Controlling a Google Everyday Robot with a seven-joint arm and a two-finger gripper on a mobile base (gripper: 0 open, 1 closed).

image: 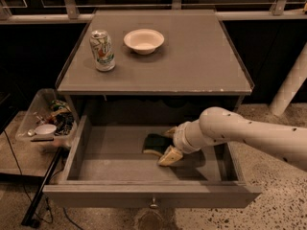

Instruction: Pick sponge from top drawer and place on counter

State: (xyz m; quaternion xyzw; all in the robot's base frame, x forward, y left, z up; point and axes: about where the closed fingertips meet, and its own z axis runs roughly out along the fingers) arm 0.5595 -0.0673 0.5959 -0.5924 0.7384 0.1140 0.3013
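The top drawer is pulled out below the counter. The sponge, dark green on top with a pale yellow edge, lies on the drawer floor near the middle. My gripper reaches in from the right and is down at the sponge's right end. One pale finger is at the sponge's near side and the other at its far side, closing on it. The sponge still rests on the drawer floor.
A soda can and a white bowl stand on the back left of the counter. A clear plastic bin of clutter sits on the floor left of the drawer. A white post stands at the right.
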